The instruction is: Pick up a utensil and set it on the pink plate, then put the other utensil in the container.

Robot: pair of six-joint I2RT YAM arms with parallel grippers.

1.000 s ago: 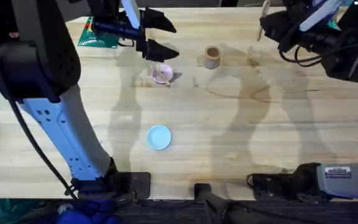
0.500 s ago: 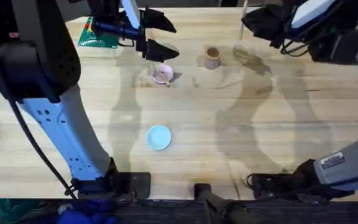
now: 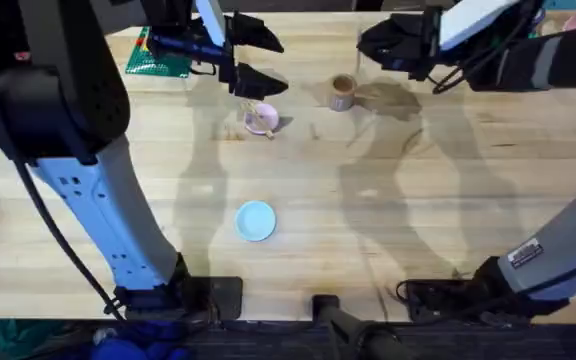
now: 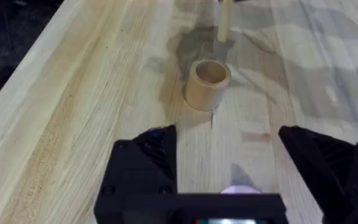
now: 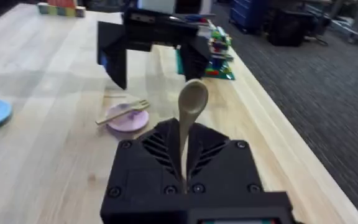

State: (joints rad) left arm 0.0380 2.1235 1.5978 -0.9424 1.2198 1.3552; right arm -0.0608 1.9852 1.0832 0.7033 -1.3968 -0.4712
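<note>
Wooden spoon upright in right gripper above table.

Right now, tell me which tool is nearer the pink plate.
Left. The left tool hovers open just above the pink plate; the right tool, holding the spoon, sits past the container.

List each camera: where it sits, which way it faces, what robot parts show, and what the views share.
Overhead: above the arm bases, looking down and forward over the table; both arms, pink plate, blue plate.
Left wrist: on the left arm, facing the container; left gripper open.
Right wrist: on the right arm, facing the fork on the pink plate; right gripper holds the spoon.
Shared: overhead and left wrist both show the container.
</note>
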